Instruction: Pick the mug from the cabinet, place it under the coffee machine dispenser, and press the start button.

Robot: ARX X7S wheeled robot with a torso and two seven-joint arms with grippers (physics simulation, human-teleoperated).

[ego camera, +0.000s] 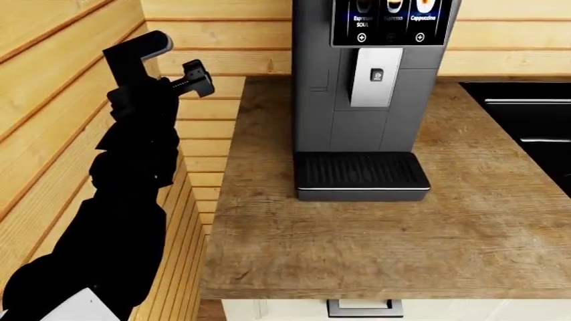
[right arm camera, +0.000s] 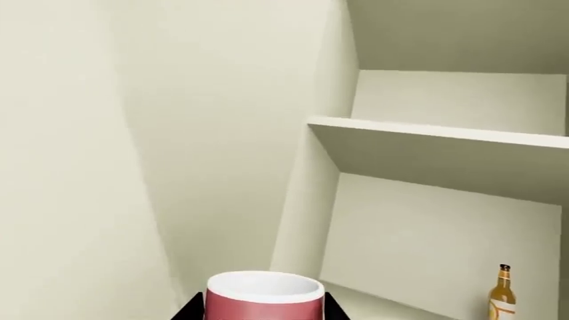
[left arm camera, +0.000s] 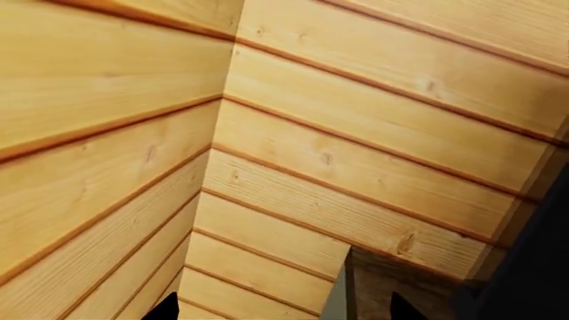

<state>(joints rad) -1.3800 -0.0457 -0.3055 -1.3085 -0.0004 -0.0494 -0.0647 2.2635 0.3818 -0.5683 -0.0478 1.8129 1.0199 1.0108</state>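
The mug sits right between the two dark fingers of my right hand, its white rim facing the wrist camera; one finger shows at each side of the red wall, pressed close, so I hold the mug. My right hand is inside the pale cabinet, with a shelf at about two o'clock from the mug and a small brown bottle standing well apart at three o'clock, further back. The handle does not show.

In the head view my right arm is out of sight. My left arm rises at nine o'clock beside the wooden wall, forearm upright, the left hand near the wall at the bench's far left corner. Its fingers stand apart with nothing between them; only two dark tips show at the edge of the left wrist view, which looks at wall planks.

The machine stands at twelve o'clock on the bench, its dispenser above the ribbed tray, which is bare.
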